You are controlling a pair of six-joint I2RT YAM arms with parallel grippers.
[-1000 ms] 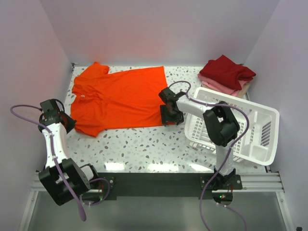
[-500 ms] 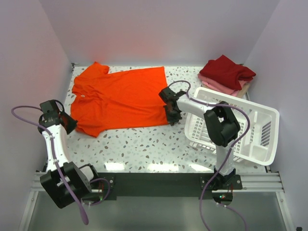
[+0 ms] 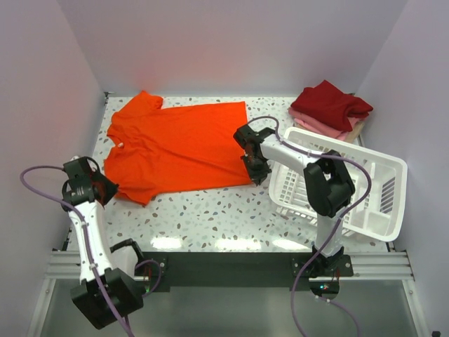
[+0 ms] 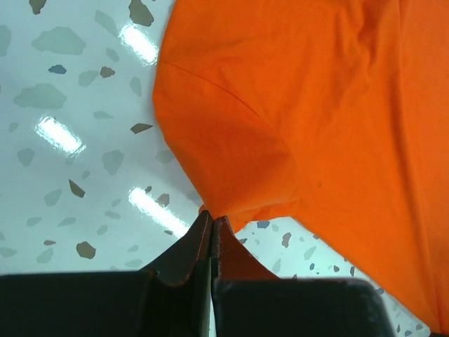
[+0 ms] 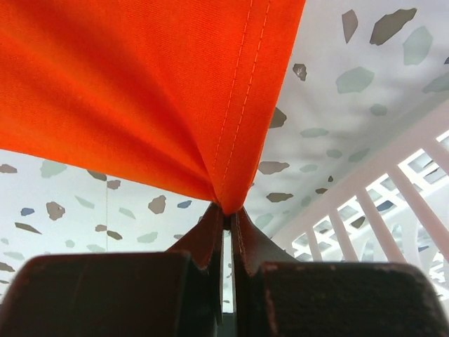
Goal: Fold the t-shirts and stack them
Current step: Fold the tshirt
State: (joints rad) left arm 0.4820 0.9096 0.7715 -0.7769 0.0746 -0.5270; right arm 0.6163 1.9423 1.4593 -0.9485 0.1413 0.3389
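A bright orange-red t-shirt lies spread on the speckled table, collar to the left. My left gripper is shut on the tip of its near-left sleeve. At the shirt's near-right hem corner, my right gripper is shut, with the cloth pinched and pulled up between the fingertips. Folded t-shirts, dark red on top of pink and beige, are stacked at the back right.
A white plastic lattice basket stands tilted at the right, just beside my right gripper; its bars show in the right wrist view. Lilac walls close in the table on three sides.
My right gripper closed on the shirt's hem corner. The left arm drew toward the near edge with the sleeve, and the shirt shifted slightly right.
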